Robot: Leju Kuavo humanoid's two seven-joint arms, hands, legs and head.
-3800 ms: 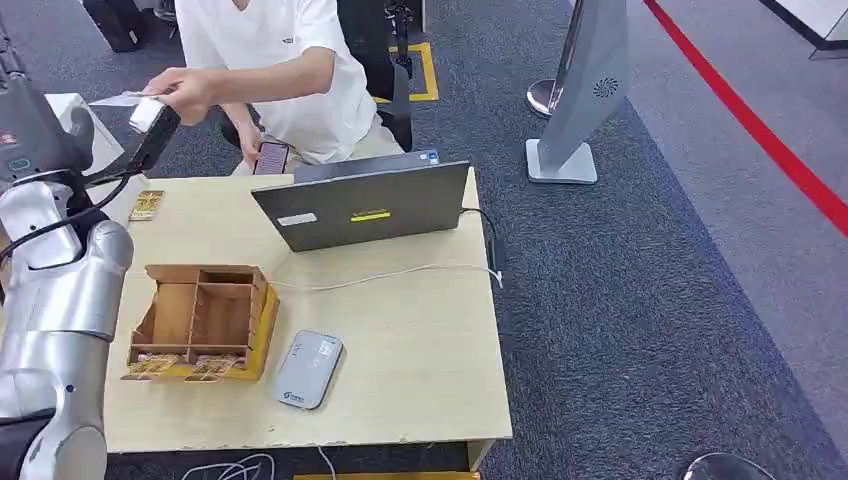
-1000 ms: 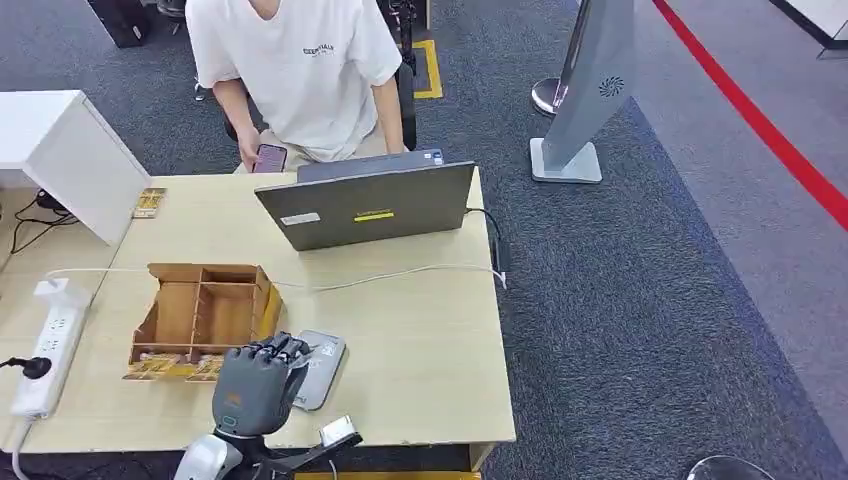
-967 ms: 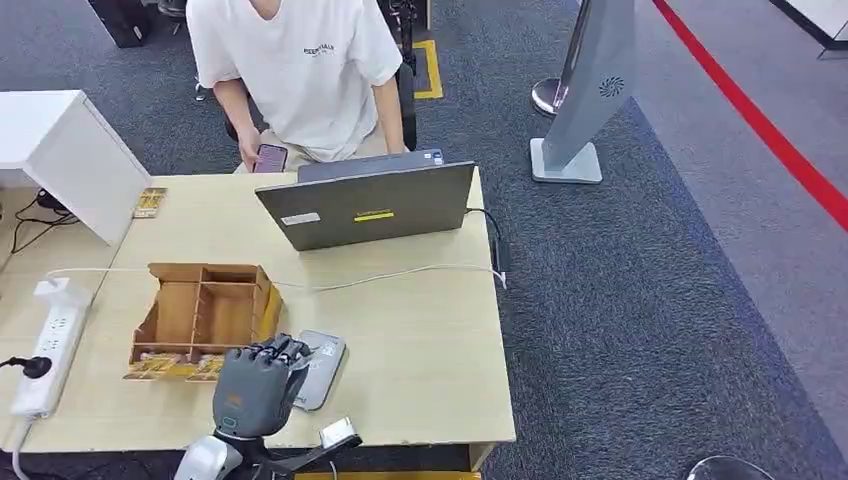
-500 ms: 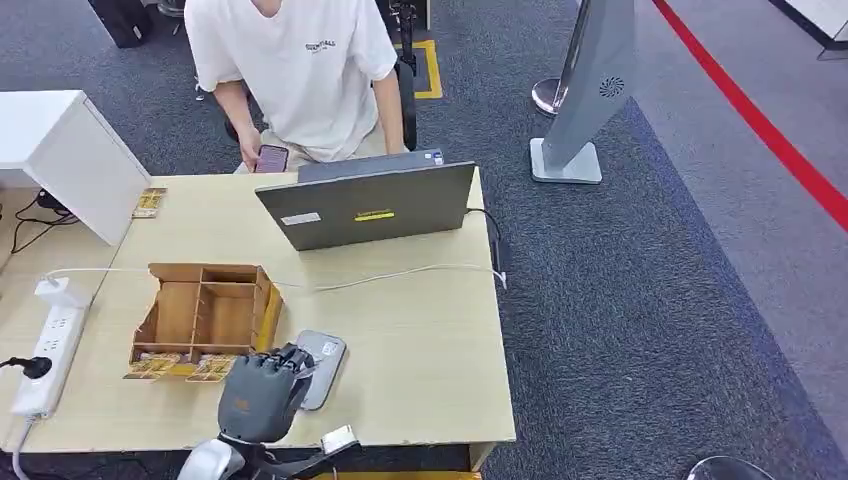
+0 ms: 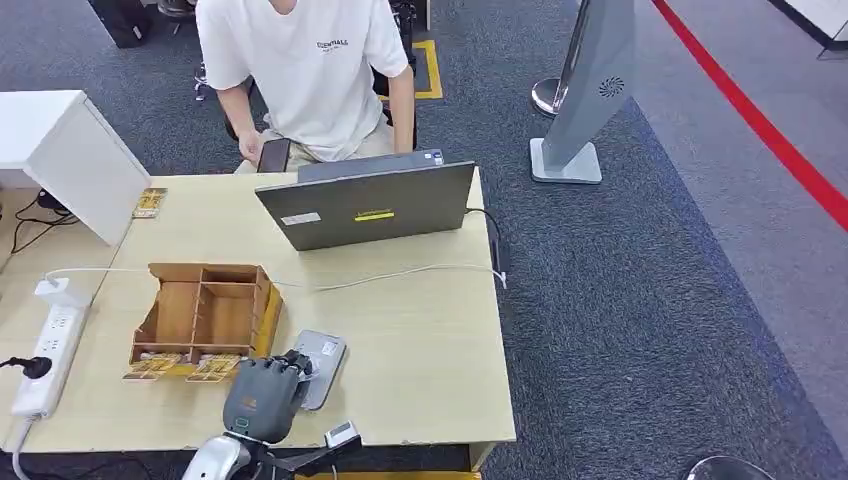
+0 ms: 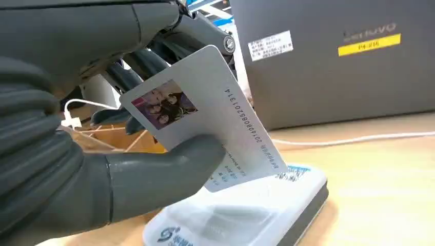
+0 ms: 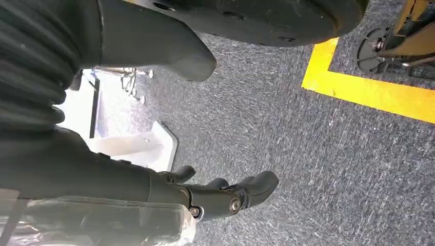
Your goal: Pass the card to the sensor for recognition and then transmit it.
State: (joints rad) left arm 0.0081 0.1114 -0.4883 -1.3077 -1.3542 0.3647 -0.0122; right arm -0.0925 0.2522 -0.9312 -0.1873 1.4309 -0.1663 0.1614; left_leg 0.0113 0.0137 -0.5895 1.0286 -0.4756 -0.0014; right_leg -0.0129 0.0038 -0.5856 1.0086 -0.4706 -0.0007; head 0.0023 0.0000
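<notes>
the left robot hand pinches a white id card between its thick grey thumb and darker fingers, holding it tilted just above the card reader; whether the card's lower edge touches the reader cannot be told. the thumb hides part of the card's lower printed text, and the small photo on it is too blurred to make out beyond its colours. a row of digits runs along one edge. from the head view the left robot hand covers the near end of the card reader, and the card itself is partly hidden under the fingers.

the right robot hand hangs over grey carpet with its dark fingers loosely curled and apart, holding nothing; most of it is cut off by the ribbed cover.

the reader is a rounded white plastic slab with a dark grey rim and a blue logo, lying flat on the pale wood-grain surface. just beside it stands a brown wooden organiser box split into compartments, with patterned cards at its front edge that are too small to read. a thin white cable crosses the surface toward a matte grey laptop bearing a yellow sticker. a white power strip lies at the left edge. behind the laptop sits a person in a white t-shirt, cut off at the top of the picture, holding a phone.
</notes>
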